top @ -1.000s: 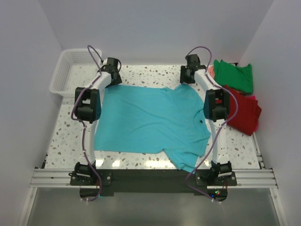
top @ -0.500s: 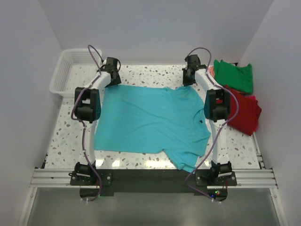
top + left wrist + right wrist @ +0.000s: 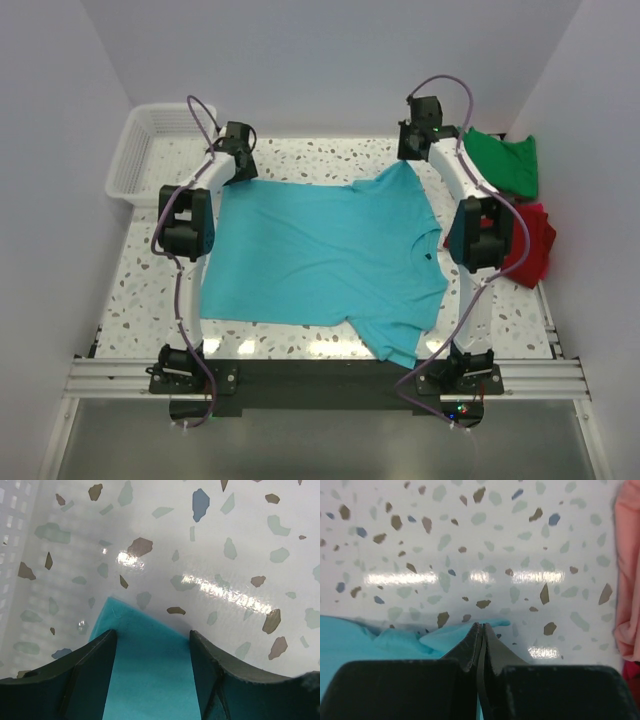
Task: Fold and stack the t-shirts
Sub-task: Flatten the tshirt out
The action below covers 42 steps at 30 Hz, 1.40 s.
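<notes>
Four t-shirts on a speckled terrazzo table (image 3: pixel 150 290), one in handling. Item one: turquoise t-shirt (image 3: pixel 320 255), spread nearly flat at the middle of the table between the two arms, collar toward the right arm, one sleeve lying out at the near edge. Its far right corner is drawn up into a small peak. Right gripper (image 3: pixel 481 626): jaws pressed together with a rumpled fold of that turquoise corner pinched at the tips, as the right wrist view shows. Left gripper (image 3: pixel 152 632): jaws spread apart, straddling the far left corner of the same shirt; whether the fingers (image 3: pixel 95 665) touch the cloth cannot be told. Item two: green t-shirt (image 3: pixel 505 165), bunched at the far right of the table. Item three: red t-shirt (image 3: pixel 530 240), just in front of the green one, partly behind the right arm. Item four: salmon-pink t-shirt (image 3: pixel 626 570), seen only as a strip at the right edge of the right wrist view. Also present: white lattice basket (image 3: pixel 145 150) at the far left corner, apart from the turquoise shirt.
</notes>
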{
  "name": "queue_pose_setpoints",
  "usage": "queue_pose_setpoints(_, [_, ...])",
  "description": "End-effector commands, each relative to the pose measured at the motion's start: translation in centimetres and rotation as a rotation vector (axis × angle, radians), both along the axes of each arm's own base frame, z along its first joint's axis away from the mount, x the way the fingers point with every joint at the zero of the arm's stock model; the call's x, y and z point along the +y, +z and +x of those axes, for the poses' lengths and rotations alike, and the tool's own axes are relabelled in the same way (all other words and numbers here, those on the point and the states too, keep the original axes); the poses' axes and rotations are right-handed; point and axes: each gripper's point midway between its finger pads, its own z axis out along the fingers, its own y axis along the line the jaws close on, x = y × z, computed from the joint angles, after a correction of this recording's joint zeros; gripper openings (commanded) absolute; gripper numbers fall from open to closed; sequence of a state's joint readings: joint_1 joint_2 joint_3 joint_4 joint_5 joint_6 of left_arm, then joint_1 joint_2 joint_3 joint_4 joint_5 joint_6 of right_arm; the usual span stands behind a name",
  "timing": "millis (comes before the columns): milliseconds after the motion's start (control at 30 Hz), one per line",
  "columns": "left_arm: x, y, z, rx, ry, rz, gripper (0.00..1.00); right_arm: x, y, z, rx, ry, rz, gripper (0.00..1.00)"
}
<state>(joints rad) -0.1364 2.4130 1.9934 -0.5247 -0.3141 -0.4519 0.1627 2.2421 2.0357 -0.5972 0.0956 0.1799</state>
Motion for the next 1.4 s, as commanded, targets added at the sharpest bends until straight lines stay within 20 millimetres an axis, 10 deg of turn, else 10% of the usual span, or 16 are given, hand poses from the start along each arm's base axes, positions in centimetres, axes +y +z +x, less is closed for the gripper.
queue_pose_setpoints(0, [-0.3,-2.6,-1.6,0.080,-0.016,-0.052,0.65,0.3,7.4,2.2,-0.235,-0.007,0.033,0.00])
queue_pose_setpoints(200, [-0.5,-2.0,-1.5,0.070,-0.022,-0.064,0.65,-0.9,2.6,1.4,-0.095,-0.069,-0.017,0.16])
queue_pose_setpoints(500, [-0.8,-1.2,-1.3,0.055,-0.030,-0.080,0.65,-2.8,-6.7,-5.0,0.280,-0.220,-0.083,0.09])
queue_pose_setpoints(767, [-0.7,-1.3,-1.7,0.066,-0.033,-0.070,0.64,-0.4,-2.7,-0.9,0.122,-0.174,0.044,0.03])
queue_pose_setpoints(1033, [-0.9,-1.2,-2.0,0.064,-0.038,-0.081,0.64,0.8,-0.3,2.3,-0.003,-0.146,0.101,0.24])
queue_pose_setpoints(1367, [-1.6,-0.1,-1.7,0.041,-0.068,-0.113,0.64,3.2,-5.4,3.5,0.076,-0.091,0.188,0.36])
